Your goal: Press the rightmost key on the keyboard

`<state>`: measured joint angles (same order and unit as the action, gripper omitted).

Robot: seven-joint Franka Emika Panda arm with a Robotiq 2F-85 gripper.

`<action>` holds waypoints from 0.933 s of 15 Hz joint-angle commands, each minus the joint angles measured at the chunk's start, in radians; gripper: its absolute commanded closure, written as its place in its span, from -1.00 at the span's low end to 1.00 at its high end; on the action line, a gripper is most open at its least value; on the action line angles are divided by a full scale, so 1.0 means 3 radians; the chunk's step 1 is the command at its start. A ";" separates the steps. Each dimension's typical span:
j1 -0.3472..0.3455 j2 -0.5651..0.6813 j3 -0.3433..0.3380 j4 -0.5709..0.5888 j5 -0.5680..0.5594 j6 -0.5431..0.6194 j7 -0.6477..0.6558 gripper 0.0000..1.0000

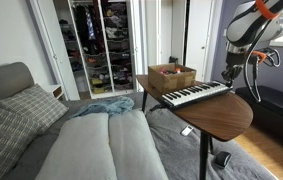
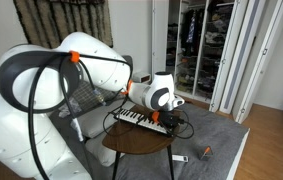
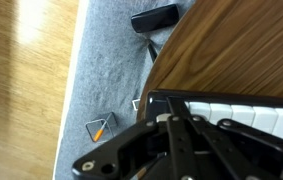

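Observation:
The keyboard (image 1: 194, 94) lies across a round wooden table (image 1: 221, 118), dark-bodied with white and black keys. It also shows in an exterior view (image 2: 141, 118) and in the wrist view (image 3: 166, 98). The rightmost key (image 3: 199, 110) is the last white key by the keyboard's dark end. My gripper (image 3: 169, 101) looks shut, its fingers together. It hangs just over that end of the keyboard, close beside the last key. In both exterior views my gripper (image 1: 226, 78) (image 2: 171, 121) is low over the keyboard's end; contact with the key cannot be told.
A brown cardboard box (image 1: 171, 76) stands on the table behind the keyboard. A bed (image 1: 91, 140) lies beside the table. An open wardrobe (image 1: 101, 45) is at the back. On the grey carpet lie a black object (image 3: 154, 17) and an orange-tipped tool (image 3: 98, 130).

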<state>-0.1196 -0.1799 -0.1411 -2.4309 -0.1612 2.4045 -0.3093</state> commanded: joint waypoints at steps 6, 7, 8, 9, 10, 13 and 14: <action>0.0017 -0.0212 0.0042 0.0013 -0.0067 -0.0048 0.0057 1.00; 0.0015 -0.0261 0.0055 0.0006 -0.0086 -0.0065 0.0075 0.85; 0.0008 -0.0317 0.0073 -0.0002 -0.0123 -0.0084 0.0120 0.46; 0.0010 -0.0363 0.0082 -0.0007 -0.0134 -0.0109 0.0124 0.33; 0.0015 -0.0420 0.0091 -0.0016 -0.0126 -0.0137 0.0139 0.21; 0.0025 -0.0574 0.0120 -0.0040 -0.0113 -0.0230 0.0164 -0.20; 0.0036 -0.0637 0.0130 -0.0057 -0.0103 -0.0265 0.0166 -0.35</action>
<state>-0.1176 -0.3001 -0.1143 -2.4235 -0.1752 2.3663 -0.2931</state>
